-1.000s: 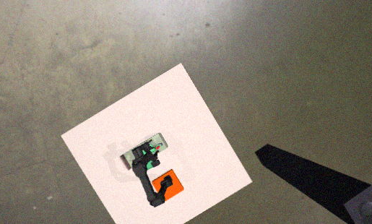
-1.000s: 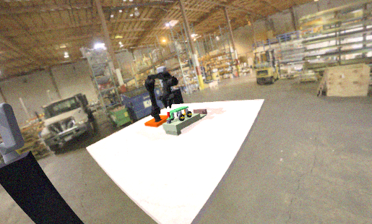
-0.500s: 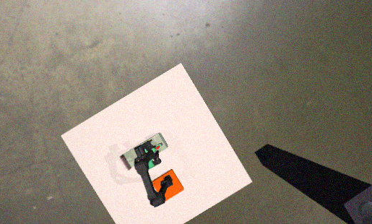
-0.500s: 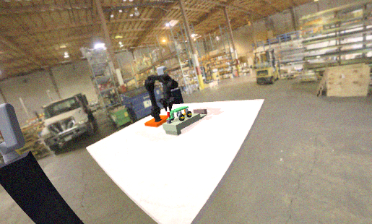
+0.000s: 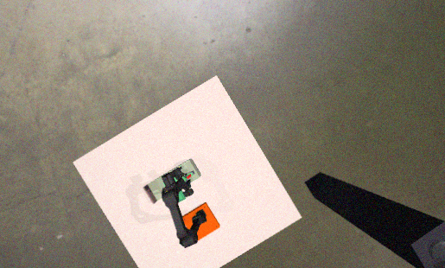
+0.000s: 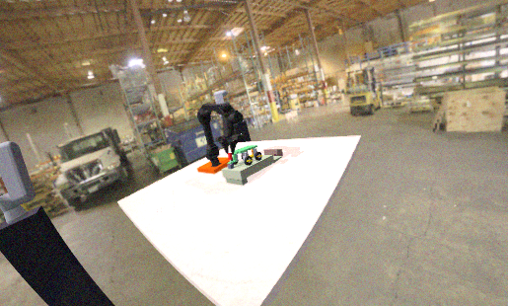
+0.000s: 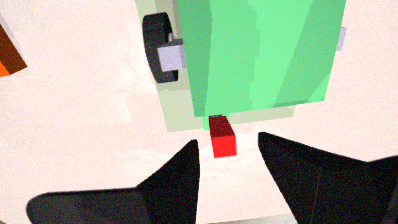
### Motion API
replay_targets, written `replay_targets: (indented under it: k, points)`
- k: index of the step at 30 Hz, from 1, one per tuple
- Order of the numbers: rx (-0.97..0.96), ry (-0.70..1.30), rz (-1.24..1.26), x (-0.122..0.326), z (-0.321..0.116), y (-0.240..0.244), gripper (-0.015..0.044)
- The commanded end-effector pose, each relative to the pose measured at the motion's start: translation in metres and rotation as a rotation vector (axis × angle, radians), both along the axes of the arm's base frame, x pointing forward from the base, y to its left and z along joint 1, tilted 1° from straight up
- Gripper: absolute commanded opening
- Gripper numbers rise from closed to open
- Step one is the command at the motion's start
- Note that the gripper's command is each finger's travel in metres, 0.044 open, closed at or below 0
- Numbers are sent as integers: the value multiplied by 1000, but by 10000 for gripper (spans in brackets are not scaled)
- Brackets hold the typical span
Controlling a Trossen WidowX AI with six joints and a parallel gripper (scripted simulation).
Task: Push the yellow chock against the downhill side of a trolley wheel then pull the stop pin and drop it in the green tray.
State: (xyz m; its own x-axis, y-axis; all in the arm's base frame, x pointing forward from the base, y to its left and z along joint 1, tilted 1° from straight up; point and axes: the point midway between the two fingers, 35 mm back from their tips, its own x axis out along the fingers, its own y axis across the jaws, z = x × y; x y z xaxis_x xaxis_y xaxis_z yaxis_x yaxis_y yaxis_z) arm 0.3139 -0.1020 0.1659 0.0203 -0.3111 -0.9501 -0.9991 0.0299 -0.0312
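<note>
The green trolley (image 6: 245, 149) (image 7: 265, 55) stands on the grey-green ramp (image 6: 236, 176) (image 7: 176, 112). The stop pin's red head (image 5: 188, 176) (image 6: 230, 156) (image 7: 224, 145) sticks up at the trolley's uphill end. My gripper (image 7: 227, 142) is partly open and empty, pointing down, with a fingertip on each side of the red head in the wrist view and gaps on both sides. A small orange-yellow patch, seemingly the chock (image 6: 253, 153), shows between the trolley's wheels in the exterior view; its contact with a wheel is hidden. The green tray (image 5: 181, 197) is partly under the arm.
The orange arm base plate (image 5: 212, 223) (image 6: 208, 168) stands beside the ramp, with the tray between them. A dark brownish block (image 6: 273, 152) stands at the ramp's downhill end. The arm reaches over the trolley and hides part of it from the top view.
</note>
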Motion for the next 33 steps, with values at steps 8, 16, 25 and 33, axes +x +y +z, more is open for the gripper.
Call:
replay_targets:
  k: [8,16,25,33]
  points:
    - [-2,10,2,-1,-18,-6,190]
    - [-2,10,2,-2,-28,-9,190]
    - [-2,4,-1,-1,-29,-9,138]
    - [-2,4,-1,-1,-29,-9,45]
